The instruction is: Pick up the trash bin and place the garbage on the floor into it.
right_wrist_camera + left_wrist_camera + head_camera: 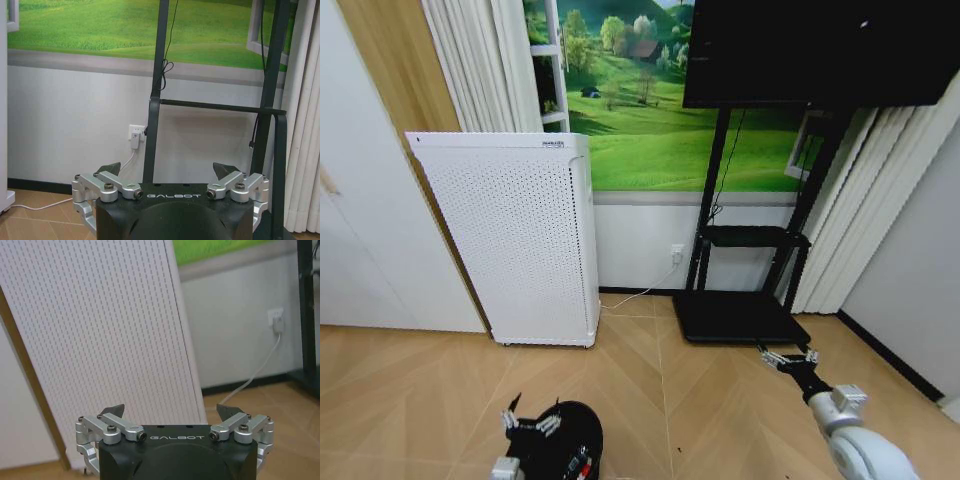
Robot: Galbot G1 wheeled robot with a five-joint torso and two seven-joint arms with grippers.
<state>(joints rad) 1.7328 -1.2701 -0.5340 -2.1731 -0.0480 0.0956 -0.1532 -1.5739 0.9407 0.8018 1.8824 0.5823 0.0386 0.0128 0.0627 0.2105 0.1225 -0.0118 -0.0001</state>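
Note:
The trash bin is at the bottom of the head view, with garbage in it. Low at the left of the head view, my left gripper (531, 420) hangs open and empty over the wooden floor. In the left wrist view, the left gripper (171, 412) faces the tall white perforated appliance (100, 340) with nothing between its fingers. My right gripper (791, 357) is open and empty at the lower right, just short of the black stand's base plate (740, 318). From the right wrist, the right gripper (167, 170) looks at the stand's uprights and the wall.
The white appliance (515, 240) stands on the floor against the left wall. A black TV stand (750, 238) carries a dark screen (820, 50). A wall socket (135, 136) with a white cable sits low on the wall. Curtains (860, 200) hang at the right.

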